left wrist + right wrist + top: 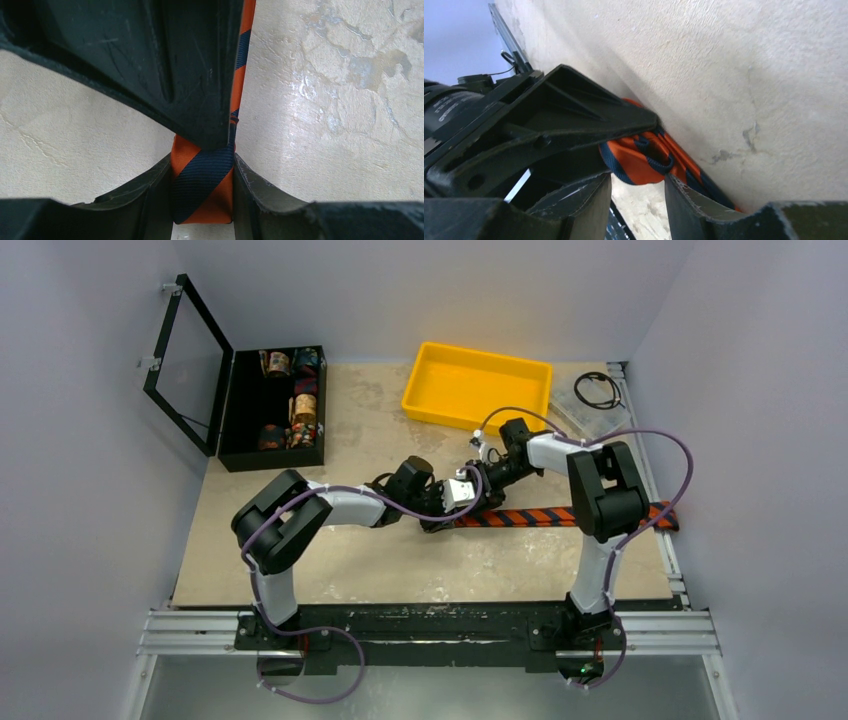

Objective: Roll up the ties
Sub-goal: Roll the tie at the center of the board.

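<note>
The tie (560, 516), striped orange and dark navy, lies flat on the table and runs from the middle to the right edge. Its left end is wound into a small roll. In the left wrist view my left gripper (202, 161) is part open around that roll (202, 192), one finger on each side. In the top view the left gripper (433, 523) and the right gripper (452, 508) meet at the roll. In the right wrist view my right gripper (638, 184) is open, and the roll (636, 160) sits just beyond its fingertips. One dark right finger (150, 65) crosses the left wrist view.
A yellow tray (490, 351) stands at the back middle. An open black case (270, 458) at the back left holds several patterned fabric rolls (303, 408). A clear box with a black cable (590, 400) sits at the back right. A metal rail (440, 625) runs along the near edge.
</note>
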Controlling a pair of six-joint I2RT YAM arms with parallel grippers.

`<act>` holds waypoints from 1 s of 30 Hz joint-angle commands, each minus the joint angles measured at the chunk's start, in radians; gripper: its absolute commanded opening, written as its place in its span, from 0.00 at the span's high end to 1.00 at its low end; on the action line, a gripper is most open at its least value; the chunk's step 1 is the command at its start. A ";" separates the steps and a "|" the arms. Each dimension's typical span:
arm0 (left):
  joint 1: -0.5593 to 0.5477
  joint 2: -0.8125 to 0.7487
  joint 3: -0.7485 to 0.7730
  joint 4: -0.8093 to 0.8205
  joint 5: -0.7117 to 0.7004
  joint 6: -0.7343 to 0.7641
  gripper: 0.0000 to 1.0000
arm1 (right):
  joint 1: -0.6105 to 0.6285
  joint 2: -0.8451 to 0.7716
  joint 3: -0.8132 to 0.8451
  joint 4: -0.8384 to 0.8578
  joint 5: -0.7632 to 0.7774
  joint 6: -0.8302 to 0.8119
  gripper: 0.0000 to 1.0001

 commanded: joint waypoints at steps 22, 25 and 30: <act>0.007 -0.004 -0.014 -0.169 0.029 0.176 0.60 | 0.020 0.061 0.032 0.010 0.198 -0.126 0.95; 0.004 0.009 -0.018 -0.163 0.005 0.178 0.68 | 0.020 0.033 0.048 -0.006 0.204 -0.141 0.92; 0.000 0.018 -0.020 -0.172 -0.031 0.186 0.73 | 0.007 0.006 0.063 -0.046 0.125 -0.129 0.70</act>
